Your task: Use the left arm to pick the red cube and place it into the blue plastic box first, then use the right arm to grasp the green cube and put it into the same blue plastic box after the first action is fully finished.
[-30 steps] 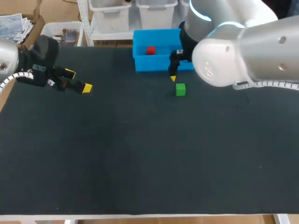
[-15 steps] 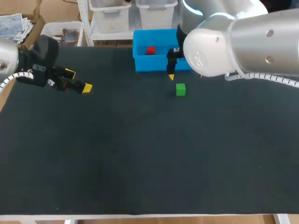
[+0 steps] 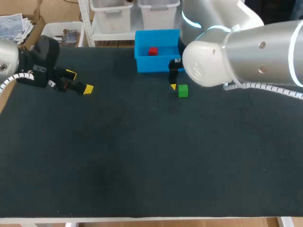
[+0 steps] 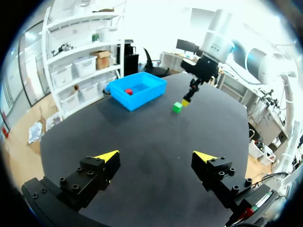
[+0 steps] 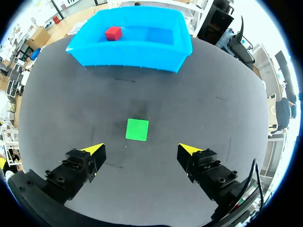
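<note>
Over the green cube (image 5: 137,129) on the tabletop (image 3: 142,165), near the blue box (image 5: 182,47): right pincer (image 5: 140,150) wide open, empty, lined up for a top grasp. Red cube (image 5: 113,33) inside the box, first step judged done. Left pincer (image 4: 156,156) well aside, open, empty, clear of the path.

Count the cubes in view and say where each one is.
2. The red cube lies inside the blue plastic box; the green cube sits on the table outside that box, just ahead of the open right pincer. None appears hidden.
</note>
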Robot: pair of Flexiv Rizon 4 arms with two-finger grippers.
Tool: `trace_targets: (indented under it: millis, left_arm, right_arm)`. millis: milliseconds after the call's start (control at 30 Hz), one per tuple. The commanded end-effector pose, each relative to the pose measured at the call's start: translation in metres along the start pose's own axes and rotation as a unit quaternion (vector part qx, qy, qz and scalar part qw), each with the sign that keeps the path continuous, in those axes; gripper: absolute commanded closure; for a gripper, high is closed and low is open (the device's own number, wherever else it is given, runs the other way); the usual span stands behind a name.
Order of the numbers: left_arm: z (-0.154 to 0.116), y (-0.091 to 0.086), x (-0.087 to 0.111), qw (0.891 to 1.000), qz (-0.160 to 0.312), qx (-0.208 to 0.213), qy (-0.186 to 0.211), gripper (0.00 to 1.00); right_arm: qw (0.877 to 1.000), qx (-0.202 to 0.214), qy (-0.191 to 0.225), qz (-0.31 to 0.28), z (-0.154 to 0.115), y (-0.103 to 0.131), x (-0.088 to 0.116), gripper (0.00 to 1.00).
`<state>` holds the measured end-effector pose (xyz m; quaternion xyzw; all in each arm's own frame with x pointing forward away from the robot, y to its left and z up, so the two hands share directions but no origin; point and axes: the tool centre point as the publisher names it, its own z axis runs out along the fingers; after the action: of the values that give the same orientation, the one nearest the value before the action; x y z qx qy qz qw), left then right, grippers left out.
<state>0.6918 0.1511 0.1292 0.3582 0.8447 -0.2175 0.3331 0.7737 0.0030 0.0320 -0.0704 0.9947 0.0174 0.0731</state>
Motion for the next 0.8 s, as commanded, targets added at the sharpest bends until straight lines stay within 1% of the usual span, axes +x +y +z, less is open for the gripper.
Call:
trace_targets:
  millis: [33, 233, 467, 800]
  left_arm:
    - [-0.001, 0.001, 0.003, 1.000, 0.002, 0.003, -0.007, 0.00]
    - [-0.001, 0.001, 0.003, 1.000, 0.002, 0.003, -0.007, 0.00]
    - [-0.001, 0.001, 0.003, 1.000, 0.002, 0.003, -0.007, 0.00]
    - [-0.001, 0.001, 0.003, 1.000, 0.002, 0.003, -0.007, 0.00]
  right_arm:
    - [1.000, 0.000, 0.006, 0.001, 0.014, 0.000, -0.008, 0.00]
    - [1.000, 0.001, 0.007, -0.002, 0.022, -0.002, -0.017, 0.00]
    - [1.000, -0.001, 0.003, -0.007, 0.033, 0.002, -0.027, 0.00]
    - [1.000, -0.003, 0.013, -0.016, 0.047, 0.006, -0.027, 0.00]
